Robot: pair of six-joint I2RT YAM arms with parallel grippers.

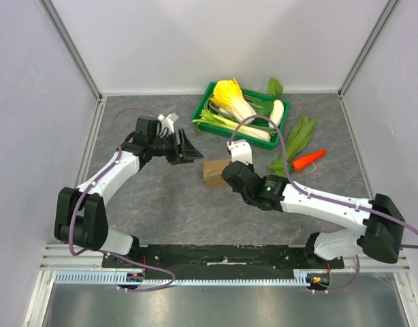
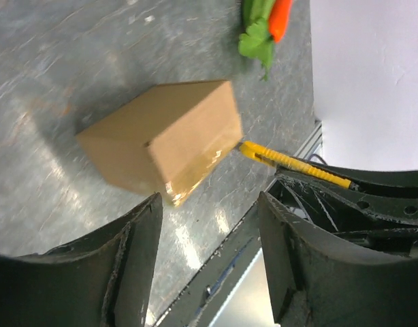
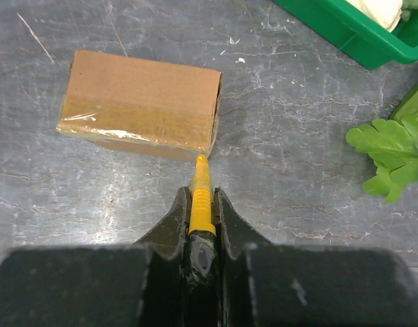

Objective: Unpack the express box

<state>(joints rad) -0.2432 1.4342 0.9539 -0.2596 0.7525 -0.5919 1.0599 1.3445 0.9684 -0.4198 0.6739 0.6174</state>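
The express box (image 1: 213, 172) is a small brown cardboard box, closed, with clear tape along one side, lying on the grey table near the middle. My right gripper (image 1: 229, 174) is shut on a yellow utility knife (image 3: 201, 194). The knife's tip touches the near right corner of the box (image 3: 141, 99). My left gripper (image 1: 190, 151) is open and empty, just left of and behind the box. In the left wrist view the box (image 2: 165, 139) lies beyond the open fingers (image 2: 137, 259), and the knife (image 2: 291, 162) reaches its corner from the right.
A green crate (image 1: 202, 105) with cabbage, leeks and a white radish stands at the back. A carrot (image 1: 308, 160) and leafy greens (image 1: 297, 139) lie right of the box. White walls enclose the table on three sides.
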